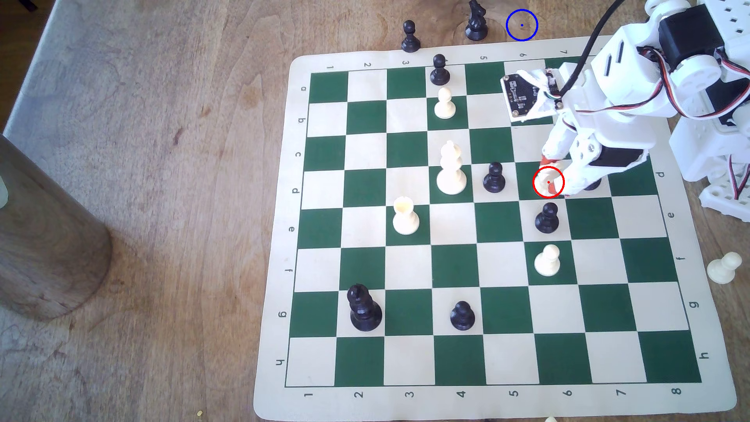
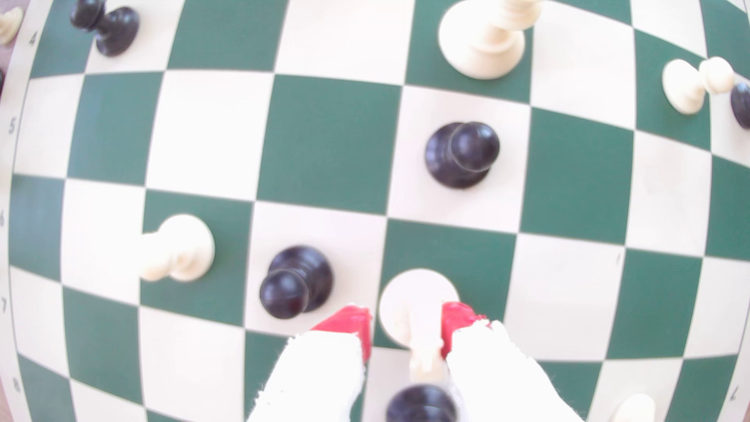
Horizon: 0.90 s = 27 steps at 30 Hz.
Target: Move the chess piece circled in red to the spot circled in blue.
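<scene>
On the green-and-cream chessboard mat (image 1: 479,227), on a green square in row d near column 6: the cream-white knight (image 1: 547,181), ringed in red, standing on its round base. In the wrist view the knight (image 2: 420,312) sits between the red-tipped fingers (image 2: 351,324) of the gripper (image 2: 406,324). One pad touches the piece's upper body; the other stands apart from it with a visible gap, so the claw is spread around the knight and not pressed tight.

Gripper (image 1: 554,172): white, reaching in from the exterior view's right, lowered over the knight.

The blue ring with centre dot (image 1: 522,25): on bare brown wood beyond the mat's far edge, near column 6, well apart from the knight.

Neighbouring pieces, exterior view:
- Black pawn (image 1: 546,218), one square nearer the camera than the knight.
- Black pawn (image 1: 494,177) in row d, one square to the exterior view's left.
- White pawn (image 1: 547,261) in row f, same column.
- Tall white piece (image 1: 450,168) in row d, column 4.
- White rook (image 1: 405,216) in row e.
- White pawn (image 1: 445,103) in row b, with a black pawn (image 1: 439,70) just behind it.
- Tall black piece (image 1: 364,307) and black pawn (image 1: 462,315) in row g.

Off the mat: a black pawn (image 1: 410,36) and a black knight (image 1: 476,22) on the wooden table (image 1: 142,162) near the blue ring; a white pawn (image 1: 724,268) at the exterior view's right edge.
</scene>
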{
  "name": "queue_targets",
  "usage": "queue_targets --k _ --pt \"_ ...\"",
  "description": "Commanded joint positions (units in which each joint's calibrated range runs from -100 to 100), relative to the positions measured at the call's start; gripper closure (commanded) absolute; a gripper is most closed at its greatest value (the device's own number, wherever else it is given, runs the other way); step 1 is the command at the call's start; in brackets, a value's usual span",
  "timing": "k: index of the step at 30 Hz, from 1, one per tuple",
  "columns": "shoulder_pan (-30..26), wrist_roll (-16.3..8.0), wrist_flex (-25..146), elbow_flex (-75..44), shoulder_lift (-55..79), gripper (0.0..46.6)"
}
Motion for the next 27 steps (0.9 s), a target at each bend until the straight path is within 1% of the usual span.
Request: queue_targets --k 1,3,4,8,13,18,22,24,27 --pt "-0.33 -0.15 -0.68 -0.16 0.0 38.2" --pt "-0.41 -0.15 -0.68 -0.07 0.0 39.3" --pt "-0.41 -0.15 -0.68 -0.07 0.0 41.9" --pt "-0.41 -0.15 -0.92 0.02 -0.09 46.4" --pt "-0.41 -0.15 -0.02 -0.62 -0.6 46.4" --pt "-0.41 -0.2 3.58 -2.7 -4.25 46.4" --pt "0.3 -0.2 9.56 -8.05 -7.56 46.4" --pt "1.23 -1.03 11.77 -11.68 -10.28 46.4" --pt "2.64 -1.37 13.41 -15.21 -12.4 46.4"
